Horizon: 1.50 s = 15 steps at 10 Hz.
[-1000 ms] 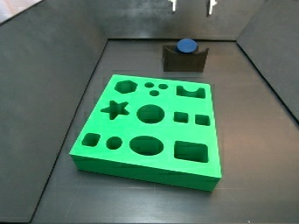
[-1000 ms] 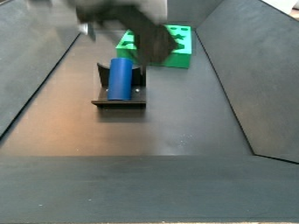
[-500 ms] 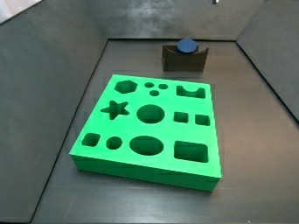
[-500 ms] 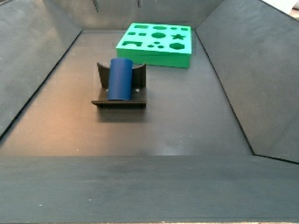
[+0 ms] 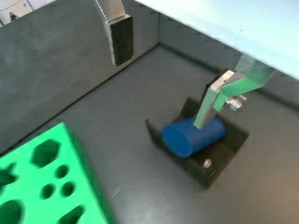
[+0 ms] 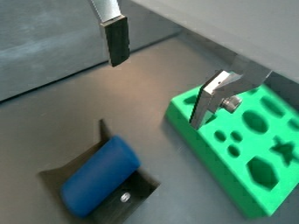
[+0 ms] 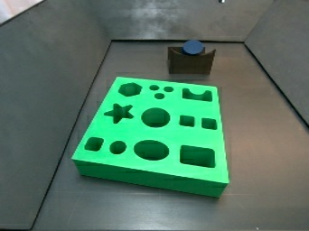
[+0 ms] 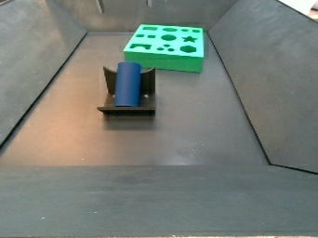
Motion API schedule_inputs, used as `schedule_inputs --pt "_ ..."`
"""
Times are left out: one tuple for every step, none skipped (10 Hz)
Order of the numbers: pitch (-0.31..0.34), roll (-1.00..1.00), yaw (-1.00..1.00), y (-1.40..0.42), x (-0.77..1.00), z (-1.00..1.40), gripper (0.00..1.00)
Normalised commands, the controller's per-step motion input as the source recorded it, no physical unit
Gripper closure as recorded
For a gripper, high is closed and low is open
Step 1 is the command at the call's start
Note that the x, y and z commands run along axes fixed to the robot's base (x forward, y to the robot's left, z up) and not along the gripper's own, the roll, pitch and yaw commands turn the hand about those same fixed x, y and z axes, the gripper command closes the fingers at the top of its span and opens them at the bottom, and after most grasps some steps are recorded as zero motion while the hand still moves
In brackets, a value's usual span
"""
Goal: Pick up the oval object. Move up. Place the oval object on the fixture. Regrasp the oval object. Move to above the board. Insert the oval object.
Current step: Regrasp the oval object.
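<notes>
The oval object (image 7: 192,47) is seen lying in the notch of the fixture (image 7: 190,63), which sits at the far end of the floor in a side view, just beyond the far edge of the board (image 7: 154,135); fixture and board aren't touching. In a side view from the opposite end, the blue piece (image 8: 128,82) is laid lengthwise across the dark fixture (image 8: 126,107), with the green board (image 8: 169,45) further back and to the right. The gripper (image 5: 173,63) is only clearly caught in the wrist views, with just its fingertips showing at the top edge of a side view, held up above the fixture with nothing between its fingers (image 5: 121,40); the jaws are spread wide apart, so it's clearly not holding anything. In both wrist views the blue block (image 6: 100,175) is shown resting in the fixture (image 6: 140,194) below the gripper (image 6: 163,73), with one silver finger (image 6: 115,38) and its dark pad well off to one side of it and the other finger closer. The board (image 6: 250,140) is seen beside the fixture there too, cut-outs all empty as far as can be made out.
</notes>
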Motion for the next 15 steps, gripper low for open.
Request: schedule_inputs --pt "0.005 1.00 0.01 -0.02 -0.03 0.00 0.00" --pt "-0.001 1.00 0.02 -0.02 -0.03 0.01 0.00" --pt "-0.004 1.00 0.02 -0.02 -0.02 0.01 0.00" --pt "-0.004 1.00 0.02 -0.02 -0.02 0.01 0.00" --pt "0.001 1.00 0.02 -0.02 -0.02 0.01 0.00" --pt "0.006 1.00 0.02 -0.02 -0.01 0.02 0.00" --pt "0.011 1.00 0.02 -0.02 0.01 0.00 0.00" --pt "0.019 1.00 0.02 -0.02 0.02 -0.01 0.00" --pt "0.033 1.00 0.03 -0.03 0.03 -0.01 0.00" --pt "0.048 1.00 0.03 -0.02 0.04 0.00 0.00" --pt "0.076 1.00 0.04 -0.03 0.06 -0.01 0.00" --pt "0.104 1.00 0.06 -0.03 0.07 -0.01 0.00" --pt "0.146 0.94 0.09 -0.04 0.09 -0.01 0.00" --pt "0.150 0.81 0.09 -0.04 0.09 -0.01 0.00" --pt "0.144 0.55 0.12 -0.04 0.09 -0.01 0.00"
